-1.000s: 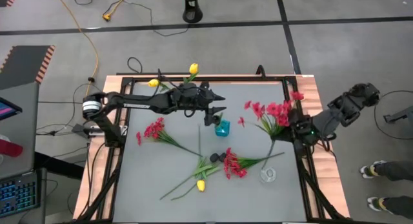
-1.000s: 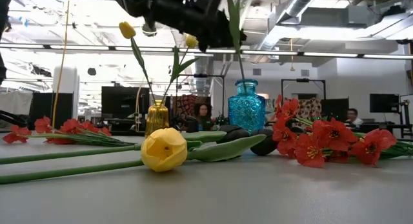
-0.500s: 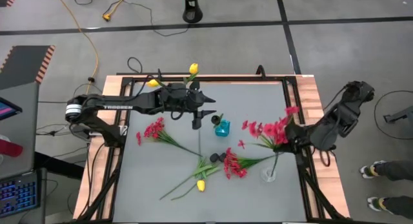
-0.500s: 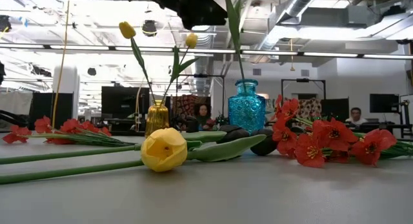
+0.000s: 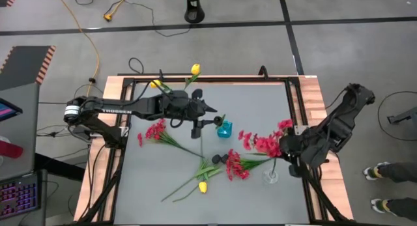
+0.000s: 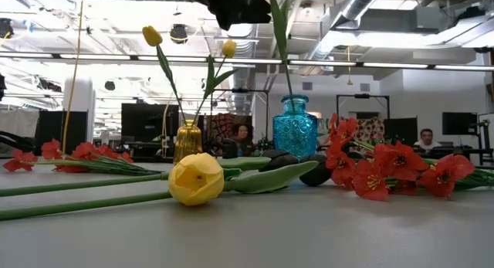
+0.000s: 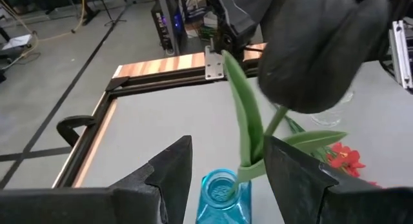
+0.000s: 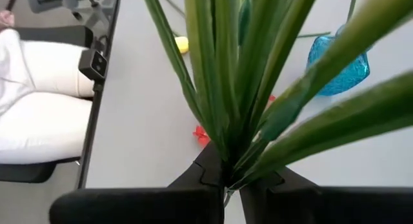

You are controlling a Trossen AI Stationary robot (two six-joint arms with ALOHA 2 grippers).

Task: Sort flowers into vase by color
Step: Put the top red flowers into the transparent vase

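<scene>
Seen from above, the right gripper (image 5: 287, 146) is clamped on the stems of a red spray (image 5: 266, 142), and has carried it lower and further in over the grey table (image 5: 254, 193) than a moment ago, so the stem ends now hang just above the clear vase (image 5: 271, 176) near the table's right edge. In the right wrist view its fingers (image 8: 206, 175) pinch the bundle of green stems tight. The left gripper (image 5: 199, 124) has drawn back from the blue vase (image 5: 225, 129), which holds a black tulip (image 7: 316, 50) by its stem; its fingers (image 7: 171, 169) stand apart with the stem still between them, just beside the vase's mouth. The amber vase (image 6: 187, 141) at the back holds two yellow tulips (image 5: 194, 70), unchanged. Lying on the table as before are a loose red spray (image 5: 155, 131) on the left, another red spray (image 5: 237, 166) near the middle, two black tulip heads (image 5: 220, 158) and a yellow tulip (image 5: 202, 186).
</scene>
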